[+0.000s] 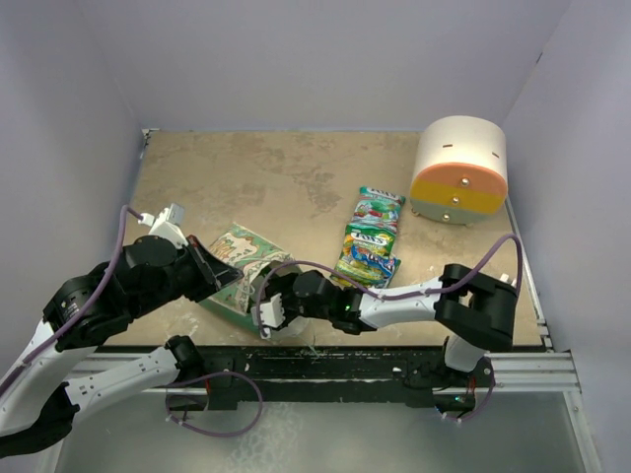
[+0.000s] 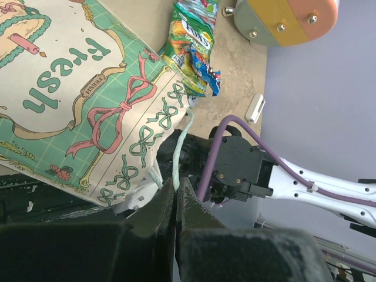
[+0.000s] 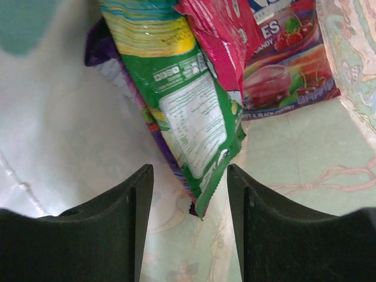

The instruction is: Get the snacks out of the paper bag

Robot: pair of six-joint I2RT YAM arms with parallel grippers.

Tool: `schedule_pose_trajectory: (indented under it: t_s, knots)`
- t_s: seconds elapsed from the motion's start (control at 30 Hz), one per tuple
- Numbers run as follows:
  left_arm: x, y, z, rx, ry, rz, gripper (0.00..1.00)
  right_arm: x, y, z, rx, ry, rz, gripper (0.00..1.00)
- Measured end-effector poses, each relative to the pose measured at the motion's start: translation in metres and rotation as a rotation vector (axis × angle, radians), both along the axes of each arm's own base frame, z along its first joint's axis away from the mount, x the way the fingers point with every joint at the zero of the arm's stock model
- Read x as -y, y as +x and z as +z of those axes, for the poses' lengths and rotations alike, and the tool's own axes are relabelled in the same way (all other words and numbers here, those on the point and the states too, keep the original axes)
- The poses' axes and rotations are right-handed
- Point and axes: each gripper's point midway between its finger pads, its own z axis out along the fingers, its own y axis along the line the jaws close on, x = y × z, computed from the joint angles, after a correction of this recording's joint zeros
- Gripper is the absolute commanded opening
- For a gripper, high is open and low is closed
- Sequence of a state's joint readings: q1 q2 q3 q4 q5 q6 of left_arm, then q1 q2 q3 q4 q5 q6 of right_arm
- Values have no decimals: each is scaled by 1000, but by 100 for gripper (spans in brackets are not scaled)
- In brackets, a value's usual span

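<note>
The mint-green paper bag (image 1: pixel 240 254) lies on its side, patterned face up (image 2: pixel 76 88). My left gripper (image 2: pixel 175 191) is shut on the bag's pale string handle (image 2: pixel 182 147), at the bag's near left (image 1: pixel 227 276). My right gripper (image 1: pixel 270 307) reaches into the bag's mouth and stands open (image 3: pixel 189 182). The corner of a green snack packet (image 3: pixel 188 111) hangs between its fingers without touching them. A pink-red packet (image 3: pixel 223 35) and a purple one (image 3: pixel 288 64) lie deeper inside. Outside the bag, a teal packet (image 1: pixel 379 207) and a yellow-green packet (image 1: pixel 369 241) rest on the table.
A cream-orange-yellow cylinder (image 1: pixel 458 169) stands at the back right. A small white block (image 2: pixel 255 107) lies near the table's right side. The right arm (image 1: pixel 414 296) stretches leftward along the near edge, its purple cable looping over it. Purple walls close in the table.
</note>
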State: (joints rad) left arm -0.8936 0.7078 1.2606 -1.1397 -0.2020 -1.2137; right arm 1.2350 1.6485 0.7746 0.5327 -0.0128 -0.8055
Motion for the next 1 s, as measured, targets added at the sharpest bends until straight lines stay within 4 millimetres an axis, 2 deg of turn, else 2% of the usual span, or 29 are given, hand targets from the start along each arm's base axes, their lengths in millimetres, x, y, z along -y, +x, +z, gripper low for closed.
schedule_pose_trajectory:
  t_s: [0.13, 0.3, 0.67, 0.77, 0.9, 1.0]
  knots:
    - [0, 0, 0, -2, -1, 1, 0, -5, 10, -2, 25, 5, -37, 51]
    - [0, 0, 0, -3, 0, 2, 0, -15, 18, 5, 37, 38, -68, 41]
    - [0, 0, 1, -1, -3, 2, 0, -30, 21, 19, 6, 137, -72, 42]
    - [0, 0, 2, -1, -3, 2, 0, -39, 23, 14, -2, 145, -59, 45]
    - [0, 0, 2, 0, -4, 1, 0, -45, 23, -5, -6, 111, -44, 48]
    - [0, 0, 2, 0, -3, 1, 0, -51, 24, -11, 4, 93, -24, 49]
